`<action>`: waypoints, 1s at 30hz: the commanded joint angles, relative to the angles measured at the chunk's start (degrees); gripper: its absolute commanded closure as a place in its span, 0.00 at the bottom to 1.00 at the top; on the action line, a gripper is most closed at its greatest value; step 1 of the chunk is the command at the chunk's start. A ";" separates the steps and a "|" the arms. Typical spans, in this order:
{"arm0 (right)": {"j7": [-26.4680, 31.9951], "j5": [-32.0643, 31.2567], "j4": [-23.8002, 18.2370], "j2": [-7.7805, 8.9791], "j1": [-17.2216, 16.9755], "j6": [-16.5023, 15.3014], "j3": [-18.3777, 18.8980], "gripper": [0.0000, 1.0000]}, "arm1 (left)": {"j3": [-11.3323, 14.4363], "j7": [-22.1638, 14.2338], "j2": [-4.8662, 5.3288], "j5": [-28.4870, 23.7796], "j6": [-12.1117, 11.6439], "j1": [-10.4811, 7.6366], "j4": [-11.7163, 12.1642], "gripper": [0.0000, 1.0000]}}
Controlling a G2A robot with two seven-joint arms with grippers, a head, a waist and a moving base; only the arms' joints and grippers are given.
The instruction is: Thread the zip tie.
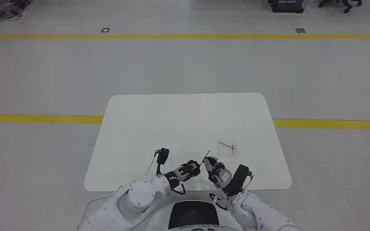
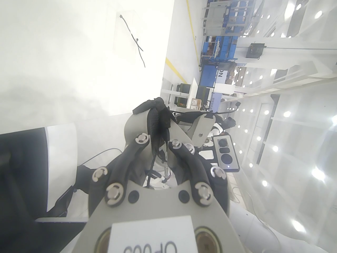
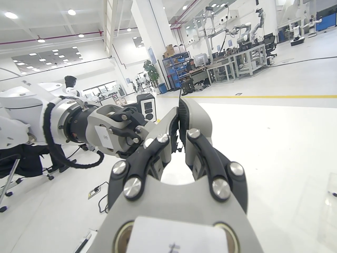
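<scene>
The white surface (image 1: 144,127) is occupied along its near edge by both arms, whose tips are held close together. The right tool (image 3: 179,114) is clenched on the thin black zip tie (image 3: 181,92), which is seen standing out beyond its fingertips. The left tool (image 2: 158,118) is pressed closed just beside it, though whether the tie is caught in it cannot be told. Two spare ties (image 1: 230,147) are laid crossed on the surface, near the right tool.
</scene>
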 commanded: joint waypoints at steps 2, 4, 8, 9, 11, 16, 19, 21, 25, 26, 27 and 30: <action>-0.10 -0.26 -0.09 -0.15 -0.07 0.01 0.02 1.00 | 0.00 0.00 0.00 0.00 0.00 0.00 0.00 1.00; -0.25 -0.48 -0.14 -0.21 -0.12 0.01 -0.01 1.00 | 0.00 0.00 0.00 0.00 0.00 0.00 0.00 1.00; -0.40 -0.81 -0.19 -0.30 -0.23 0.01 0.02 1.00 | 0.00 0.00 0.00 0.00 0.00 0.00 0.00 1.00; -0.41 -0.83 -0.20 -0.31 -0.25 0.01 0.02 1.00 | 0.00 0.00 0.00 0.00 0.00 0.00 0.00 1.00; -0.38 -0.90 -0.21 -0.33 -0.28 0.01 0.02 1.00 | 0.00 0.00 0.00 0.00 0.00 0.00 0.00 1.00; -0.45 -1.21 -0.39 -0.37 -0.33 0.01 -0.08 1.00 | 0.00 0.00 0.00 0.00 0.00 0.00 0.00 1.00; -0.55 -1.30 -0.58 -0.35 -0.32 0.01 -0.21 1.00 | 0.00 0.00 0.00 0.00 0.00 0.00 0.00 1.00; -0.57 -1.25 -0.60 -0.33 -0.30 0.01 -0.26 1.00 | 0.00 0.00 0.00 0.00 0.00 0.00 0.00 1.00; -0.27 -1.03 -0.42 -0.31 -0.22 0.01 -0.29 1.00 | 0.00 0.00 0.00 0.00 0.00 0.00 0.00 1.00; -0.25 -0.93 -0.35 -0.31 -0.21 0.01 -0.26 1.00 | 0.00 0.00 0.00 0.00 0.00 0.00 0.00 1.00; -0.31 -0.88 -0.32 -0.32 -0.21 0.01 -0.21 1.00 | 0.00 0.00 0.00 0.00 0.00 0.00 0.00 1.00; -0.95 -1.00 -0.42 -0.28 -0.36 0.01 0.03 1.00 | 0.00 0.00 0.00 0.00 0.00 0.00 0.00 1.00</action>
